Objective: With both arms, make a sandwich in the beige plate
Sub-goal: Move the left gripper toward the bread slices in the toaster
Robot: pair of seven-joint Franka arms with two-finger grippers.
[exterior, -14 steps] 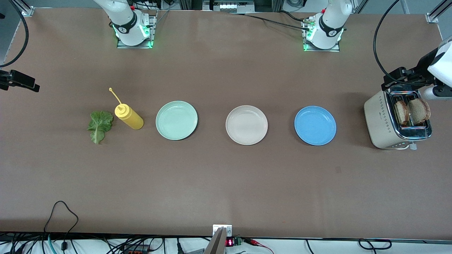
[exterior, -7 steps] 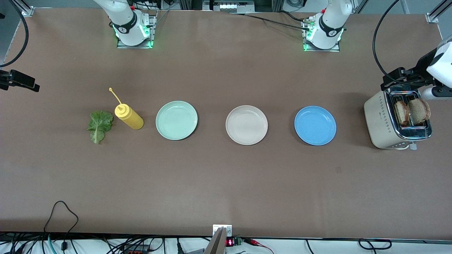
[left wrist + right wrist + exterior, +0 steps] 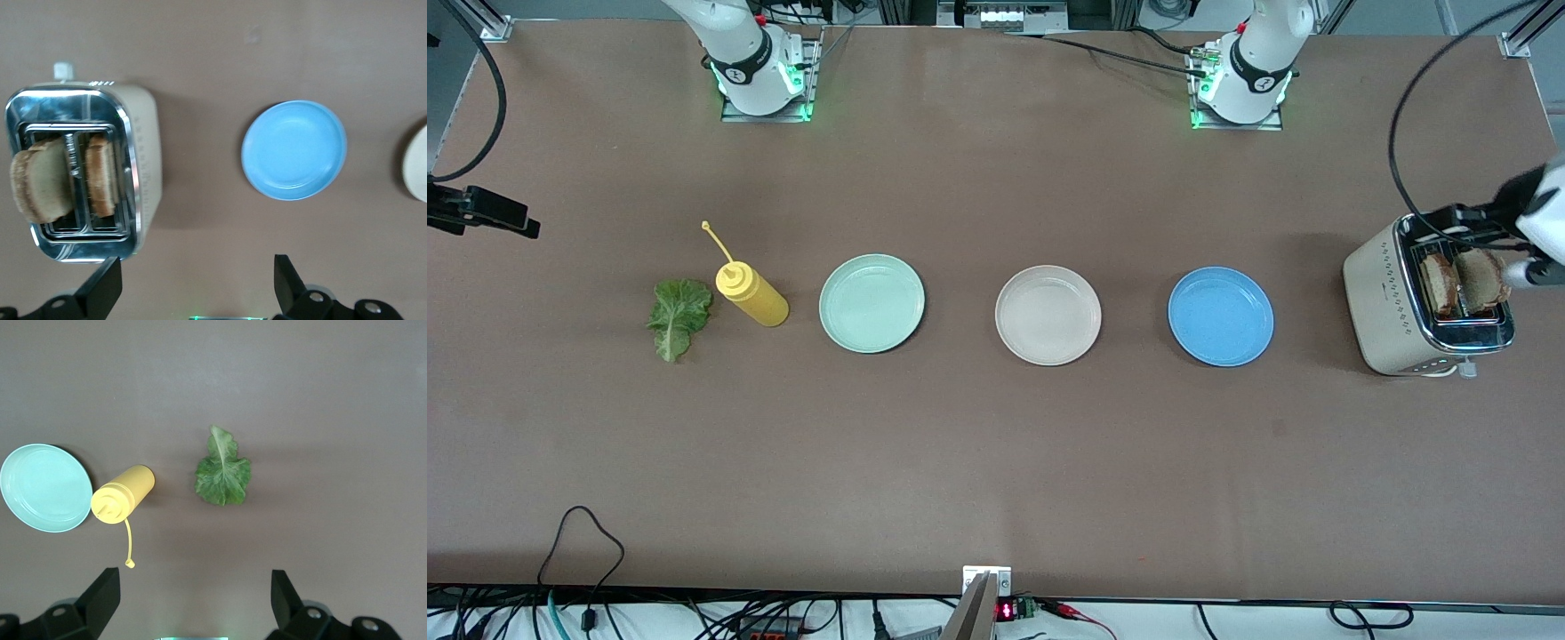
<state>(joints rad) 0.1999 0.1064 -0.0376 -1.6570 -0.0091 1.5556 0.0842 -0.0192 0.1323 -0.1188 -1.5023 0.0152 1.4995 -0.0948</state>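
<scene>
Basically, wide-open left gripper (image 3: 193,290) hovers by the cream toaster (image 3: 1418,307) holding two brown bread slices (image 3: 63,183) upright; open right gripper (image 3: 193,600) sits above the green lettuce leaf (image 3: 223,471), beige plate (image 3: 1048,315) bare.

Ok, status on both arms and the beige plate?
Left gripper open over toaster, two bread slices in its slots. Right gripper open above lettuce leaf. Beige plate bare, nothing blocking.

The left gripper (image 3: 193,293) hangs over the toaster (image 3: 1424,307); the right gripper (image 3: 193,603) over the lettuce (image 3: 222,470) and bottle (image 3: 122,495).
</scene>
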